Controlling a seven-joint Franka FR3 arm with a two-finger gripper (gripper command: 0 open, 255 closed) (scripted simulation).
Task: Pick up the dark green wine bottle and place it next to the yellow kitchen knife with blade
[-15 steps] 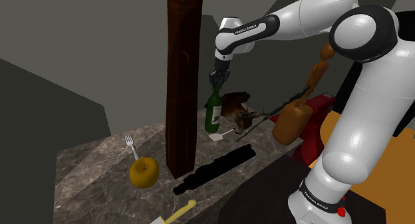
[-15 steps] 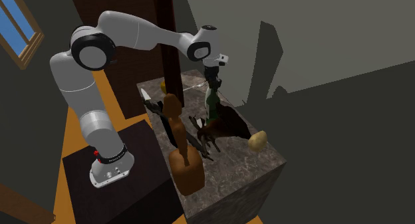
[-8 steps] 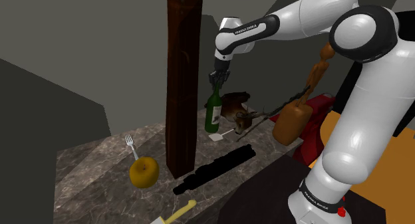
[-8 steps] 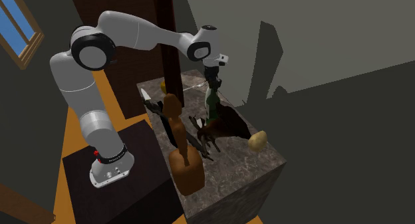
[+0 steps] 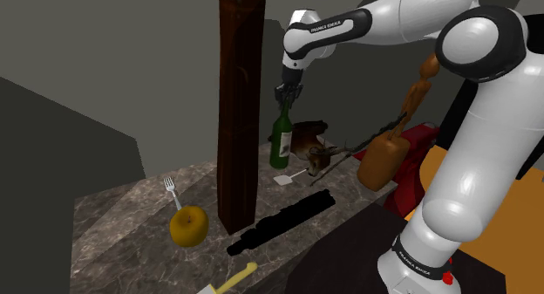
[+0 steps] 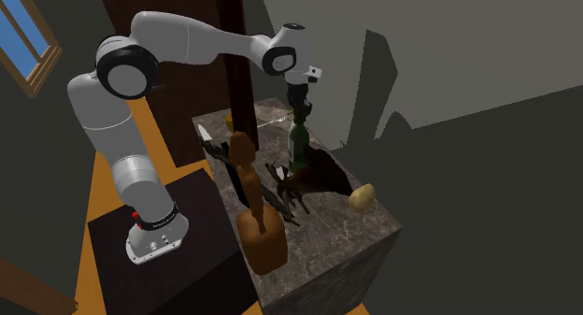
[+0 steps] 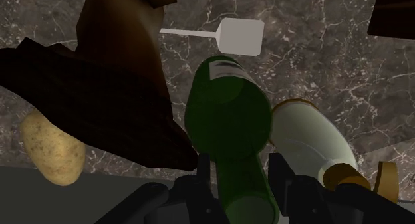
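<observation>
Claw (image 5: 284, 103) clamped tight on neck of one upright green bottle (image 5: 281, 144); one fork (image 5: 172, 193), one yellow-handled knife (image 5: 237, 276) on bench (image 5: 122, 222).

You see a dark green glass wine bottle (image 7: 229, 116) with a white label (image 7: 225, 70), and a brown-grey marble countertop (image 7: 319, 50) veined white.

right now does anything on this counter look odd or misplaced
Yes: a dark wooden post rises straight out of the counter beside the yellow fruit. The green bottle hangs upright in the gripper.
</observation>
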